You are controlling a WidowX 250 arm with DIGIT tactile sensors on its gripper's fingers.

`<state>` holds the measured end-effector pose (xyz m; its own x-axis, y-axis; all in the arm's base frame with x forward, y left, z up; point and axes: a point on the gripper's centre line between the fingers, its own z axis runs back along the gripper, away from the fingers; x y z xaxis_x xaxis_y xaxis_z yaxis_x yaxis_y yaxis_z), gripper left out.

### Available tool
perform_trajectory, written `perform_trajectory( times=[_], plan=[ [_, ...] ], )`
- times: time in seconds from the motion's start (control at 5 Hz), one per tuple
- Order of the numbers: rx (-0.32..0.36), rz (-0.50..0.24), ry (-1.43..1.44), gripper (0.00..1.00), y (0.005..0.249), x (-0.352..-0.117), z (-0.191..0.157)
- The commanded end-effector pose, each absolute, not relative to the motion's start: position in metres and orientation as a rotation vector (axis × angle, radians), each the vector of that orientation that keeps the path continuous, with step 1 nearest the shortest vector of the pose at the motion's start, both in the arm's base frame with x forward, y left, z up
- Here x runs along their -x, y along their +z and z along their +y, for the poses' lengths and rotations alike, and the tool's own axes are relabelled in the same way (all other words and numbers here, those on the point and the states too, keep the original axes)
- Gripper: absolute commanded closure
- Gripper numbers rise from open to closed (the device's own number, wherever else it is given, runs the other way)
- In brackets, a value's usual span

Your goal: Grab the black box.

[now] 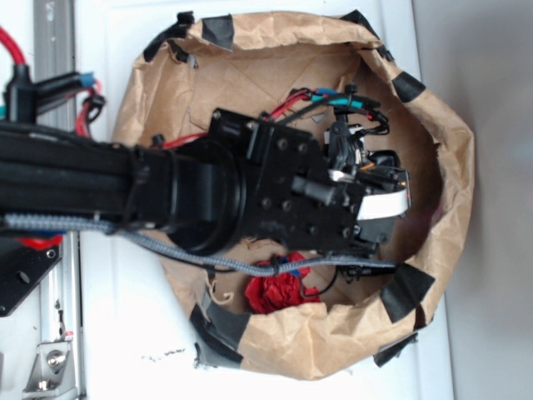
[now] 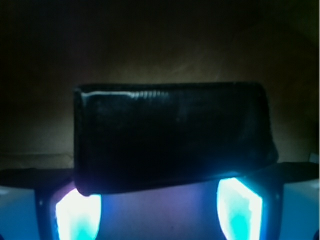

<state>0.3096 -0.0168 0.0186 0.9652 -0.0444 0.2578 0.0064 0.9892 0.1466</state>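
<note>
A crumpled brown paper nest (image 1: 433, 125) patched with black tape (image 1: 405, 287) holds a red crinkled lump (image 1: 279, 292).

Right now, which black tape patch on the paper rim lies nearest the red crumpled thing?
The lower-left tape patch in the exterior view, just beside the red crumpled thing; others sit farther.

One black box (image 2: 170, 135) is showing in the wrist view. One red toy (image 1: 277, 292) is lying at the near side of one paper bowl (image 1: 450, 167). About eight black tape patches (image 1: 405, 289) are sticking around its rim.
</note>
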Motion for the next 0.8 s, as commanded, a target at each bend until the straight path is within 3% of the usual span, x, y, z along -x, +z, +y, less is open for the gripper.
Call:
perform_trajectory(
  times=[0.0,0.6],
  plan=[
    [-0.118,-0.257,0.004,1.00,0.033,-0.316,-0.005],
    [-0.030,-0.260,0.026,1.00,0.069,-0.309,0.009]
  ],
)
